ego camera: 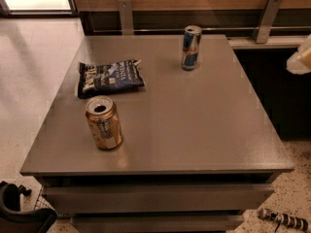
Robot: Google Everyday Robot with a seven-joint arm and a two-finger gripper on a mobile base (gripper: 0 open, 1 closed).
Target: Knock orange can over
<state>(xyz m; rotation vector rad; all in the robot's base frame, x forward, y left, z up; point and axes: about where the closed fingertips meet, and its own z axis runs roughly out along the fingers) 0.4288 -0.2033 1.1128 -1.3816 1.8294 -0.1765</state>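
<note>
The orange can point(103, 123) stands upright on the grey table point(194, 125) near its front left, with its silver top open. My gripper point(300, 57) shows only as a pale white-and-yellow shape at the right edge of the camera view. It is high up on the right and far from the orange can, touching nothing.
A taller, slimmer blue-and-silver can point(191, 47) stands upright at the back of the table. A dark snack bag point(110, 77) lies flat behind the orange can. A wooden wall with metal brackets point(125, 15) runs behind the table. A black object point(19, 212) sits on the floor at the lower left.
</note>
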